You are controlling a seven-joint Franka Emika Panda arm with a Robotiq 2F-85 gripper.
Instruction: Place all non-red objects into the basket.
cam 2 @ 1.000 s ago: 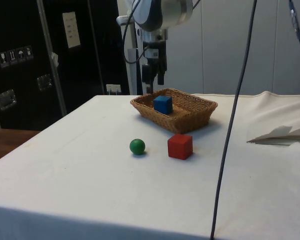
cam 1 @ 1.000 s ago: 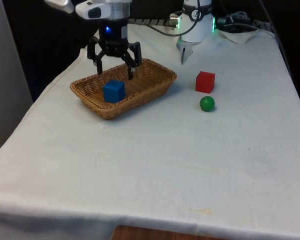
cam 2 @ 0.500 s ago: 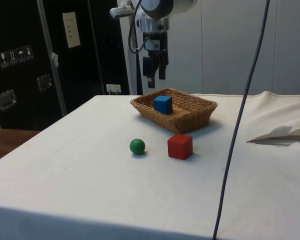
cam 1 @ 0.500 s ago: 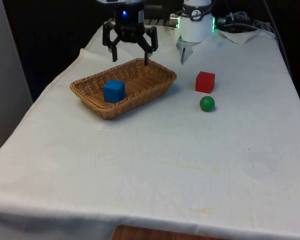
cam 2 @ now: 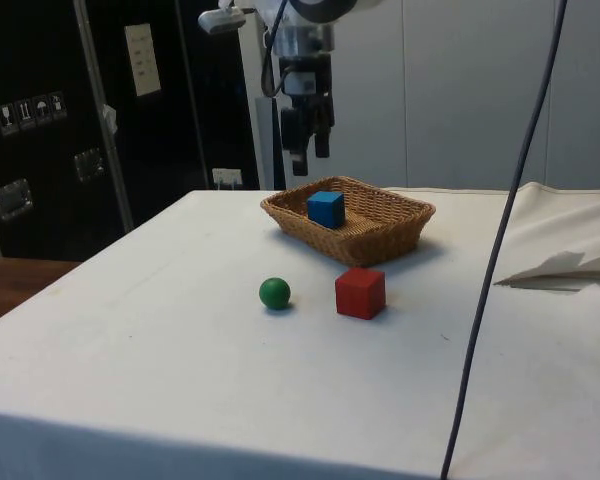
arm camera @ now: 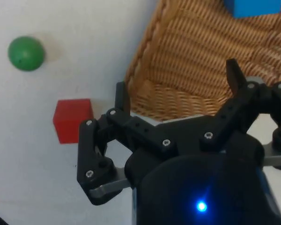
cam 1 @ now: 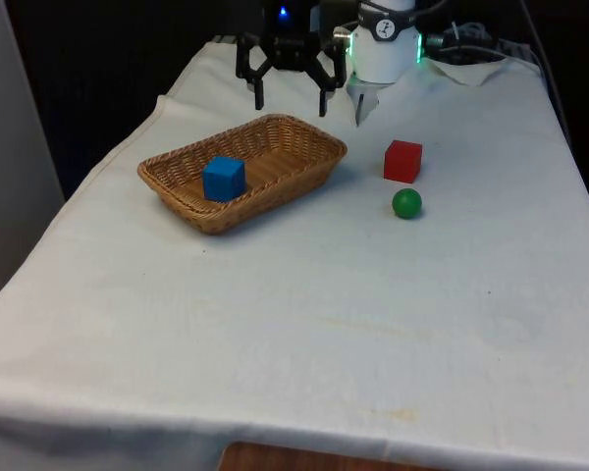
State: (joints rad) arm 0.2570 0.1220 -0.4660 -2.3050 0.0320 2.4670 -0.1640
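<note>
Green ball (cam 1: 406, 203) beside red cube (cam 1: 402, 161), outside basket (cam 1: 304, 175)

blue cube (cam 1: 224, 179) inside wicker basket (cam 1: 304, 175); green ball (cam 1: 406, 203) on cloth beside red cube (cam 1: 403, 161).

light: even, bright overhead | shadows: soft, short beside basket (cam 1: 275, 186) | backdrop: dark | glare: none

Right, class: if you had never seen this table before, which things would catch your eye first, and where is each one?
The wicker basket stands out at the front view's left, with a blue cube inside it. To its right on the white cloth sit a red cube and, just in front of it, a green ball. The black gripper hangs open and empty above the basket's far edge.
</note>
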